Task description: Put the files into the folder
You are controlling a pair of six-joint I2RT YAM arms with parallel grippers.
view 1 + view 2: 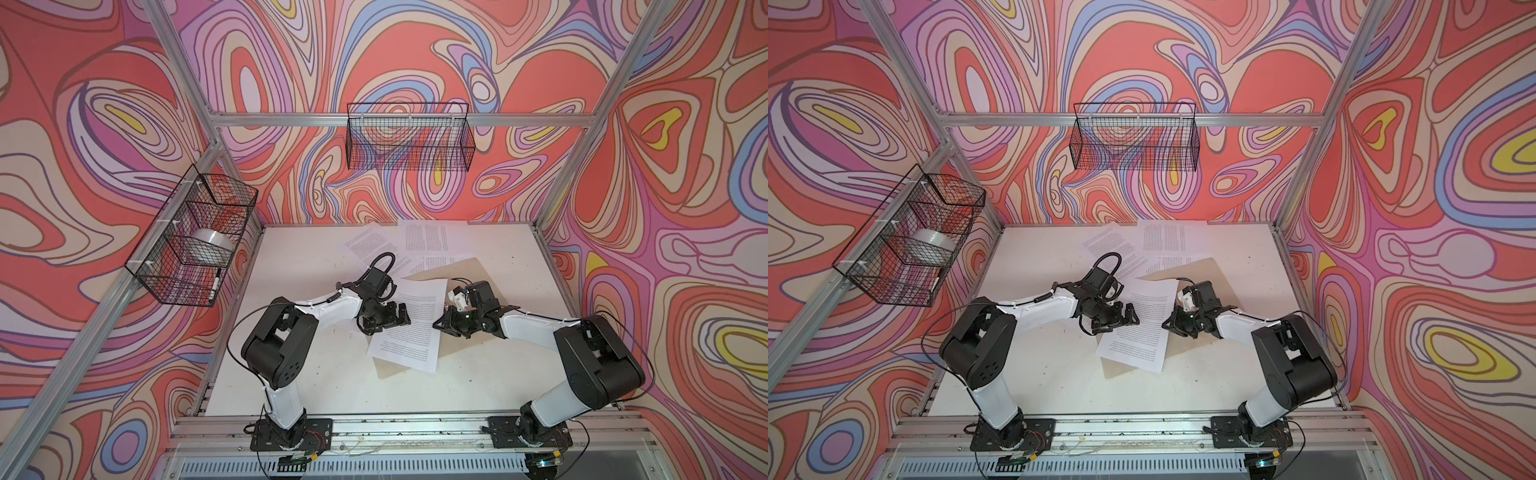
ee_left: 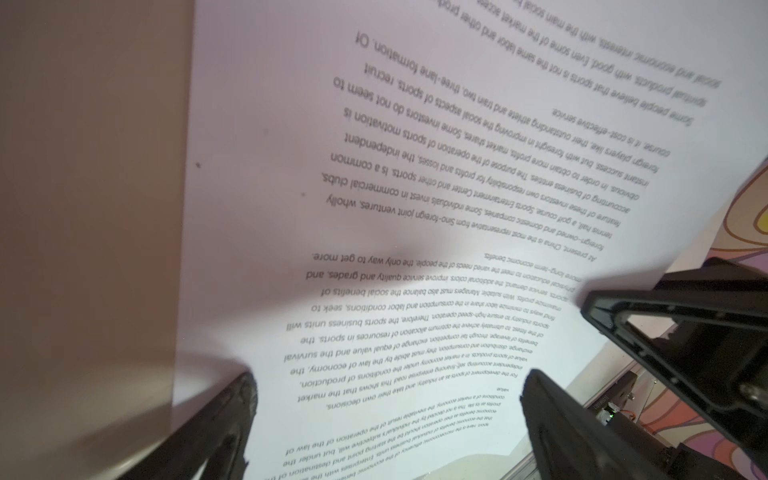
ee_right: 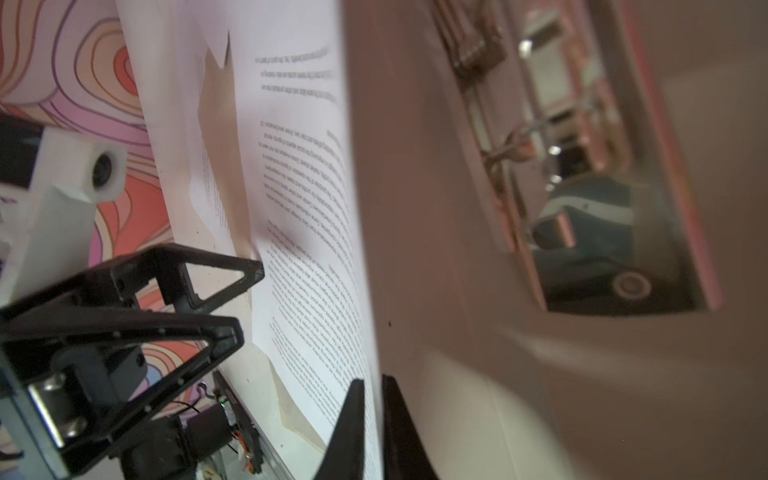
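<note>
Twin white-and-black arms (image 1: pixel 1237 326)
White link shells (image 1: pixel 332 305), bulky black joint housings (image 1: pixel 276 345), looping black cables (image 1: pixel 383 254); the left gripper (image 1: pixel 405 315) and right gripper (image 1: pixel 436 325) have black open-frame triangular fingers (image 2: pixel 561 415).

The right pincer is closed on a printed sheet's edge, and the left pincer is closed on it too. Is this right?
No: the left pincer is open, jaws apart over the printed sheet, as the left wrist view shows. The right pincer is closed on its edge.
</note>
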